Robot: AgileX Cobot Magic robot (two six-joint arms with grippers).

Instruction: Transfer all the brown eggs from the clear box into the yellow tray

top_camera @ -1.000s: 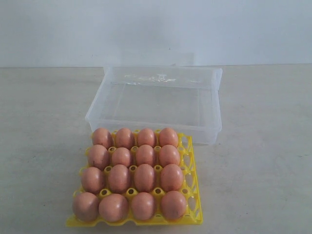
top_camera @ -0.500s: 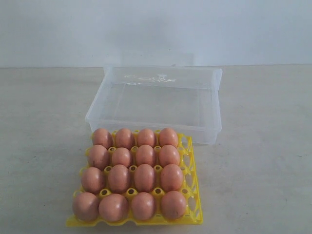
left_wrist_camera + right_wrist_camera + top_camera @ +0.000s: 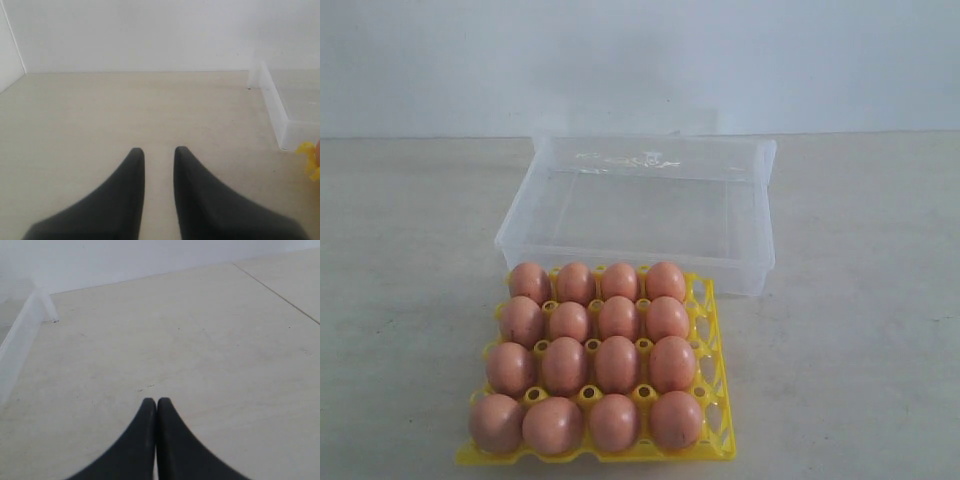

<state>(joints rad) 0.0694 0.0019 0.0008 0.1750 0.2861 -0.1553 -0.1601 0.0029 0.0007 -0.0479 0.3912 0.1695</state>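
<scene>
Nearest in the exterior view, the yellow tray (image 3: 712, 385) was seen on the table (image 3: 860, 330). The brown eggs (image 3: 617, 362) were set in it in four rows of four, each in its own cup with its long axis roughly upright. One column of cups along the tray's right edge was left bare. Just behind the tray, at its far edge, the clear box (image 3: 750, 270) was placed. Through its walls only bare floor could be made out, and no egg was seen inside. The task was therefore judged to be done, with nothing left in the box to be fetched.

Neither arm was caught in the exterior view. In the left wrist view the left gripper (image 3: 159, 150) was shown well above bare table. Its jaws were parted by a narrow gap and nothing was held between them. A corner of the box (image 3: 287, 115) and a scrap of the tray (image 3: 309, 159) were seen off to its side, well apart from the fingertips. Box and tray were thus judged to lie to the right of that gripper. In the right wrist view the right gripper (image 3: 157, 401) was shown with its jaws pressed together on nothing, and a box wall (image 3: 20, 345) was seen off to one side. Which arm stood nearer could not be told. No reach toward the box was judged to be called for.
</scene>
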